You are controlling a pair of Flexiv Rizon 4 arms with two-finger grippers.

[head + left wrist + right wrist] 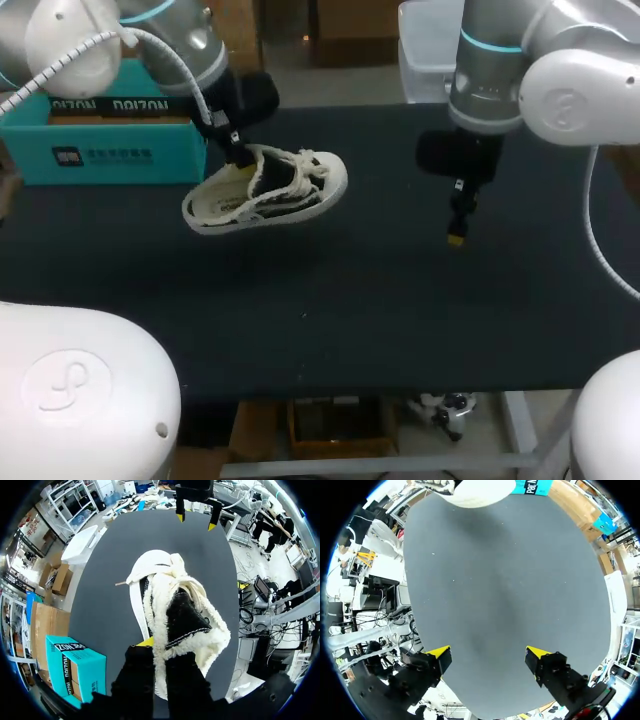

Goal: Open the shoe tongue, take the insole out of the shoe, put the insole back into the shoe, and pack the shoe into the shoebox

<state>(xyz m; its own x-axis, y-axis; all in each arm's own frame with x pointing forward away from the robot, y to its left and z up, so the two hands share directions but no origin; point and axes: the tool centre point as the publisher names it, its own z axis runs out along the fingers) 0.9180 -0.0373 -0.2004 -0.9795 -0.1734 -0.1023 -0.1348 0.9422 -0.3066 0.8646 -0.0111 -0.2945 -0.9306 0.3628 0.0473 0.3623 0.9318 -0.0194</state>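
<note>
Left gripper [238,152] has the shoe [265,190]. Its fingers [146,641] are pinched on the fleecy rim at the side of the opening, one inside and one outside. The shoe looks lifted off the table [350,300], tilted with the toe pointing away from the wrist and toward the table's middle. It's just beside the teal shoebox [100,140], which sits at the back left with its open top up.

Over on the right, the right gripper [457,225] hovers above bare table, well apart from the shoe. Its fingers [440,655] are spread wide and hold nothing.

This reads as the packing step, shoe on its way to the shoebox. The inside of the shoe is light, and I can see from here that the insole is seated.

To do this well, hold that pinch firm, because a grip on soft lining at one side lets the toe sag and swing. Carry the shoe high enough that the sole clears the near wall of the shoebox. Turn it so its length runs along the shoebox's long side, then lower it toe first. Open the fingers only once the sole rests on the bottom, and pull straight up so the lining doesn't drag. The laces are bunched on top of the shoe, so watch that they don't snag the rim. The right gripper is best kept clear of the path.
</note>
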